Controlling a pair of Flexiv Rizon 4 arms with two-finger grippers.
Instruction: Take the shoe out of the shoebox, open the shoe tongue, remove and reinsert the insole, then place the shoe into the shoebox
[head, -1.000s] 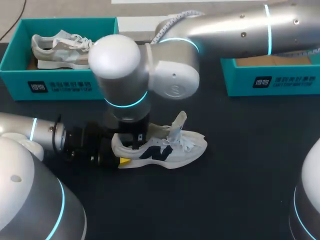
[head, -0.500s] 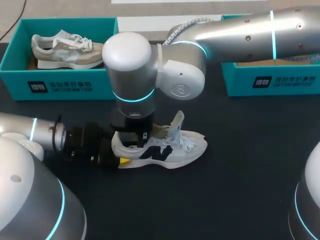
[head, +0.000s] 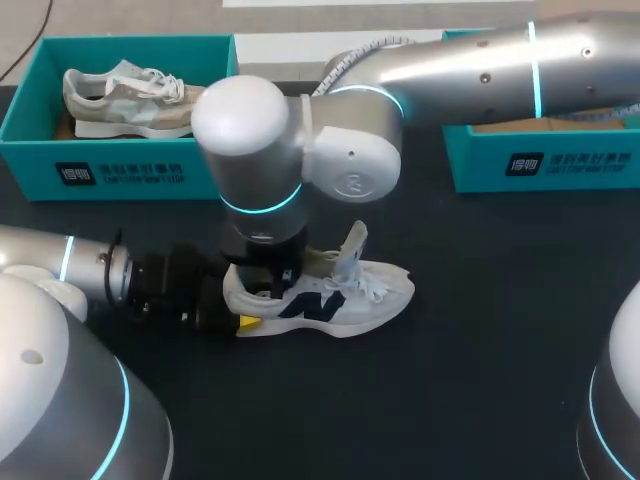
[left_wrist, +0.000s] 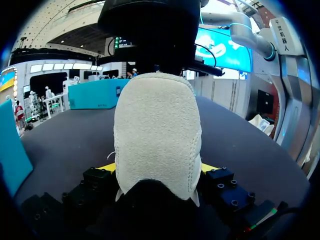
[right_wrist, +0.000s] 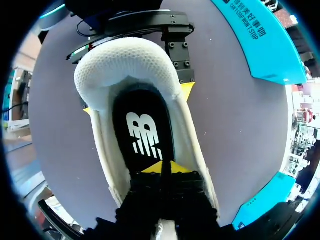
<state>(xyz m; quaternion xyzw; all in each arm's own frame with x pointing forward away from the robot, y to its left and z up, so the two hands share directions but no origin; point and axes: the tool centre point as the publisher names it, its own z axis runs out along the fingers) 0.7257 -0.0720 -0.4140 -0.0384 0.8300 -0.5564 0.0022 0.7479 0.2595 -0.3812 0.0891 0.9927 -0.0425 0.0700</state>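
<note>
Left fingers (left_wrist: 108, 166) astride upright white shoe (left_wrist: 155, 125)

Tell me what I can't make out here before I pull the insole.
Head view: the right arm covers the heel opening of the white mesh sneaker, the black insole and the right end effector.
Left wrist view: the sneaker's heel, held by the left end effector, fills the picture and hides the tongue.
Right wrist view: the right end effector's shut tips rest on the insole; whether they pinch it is hidden under them.
</note>
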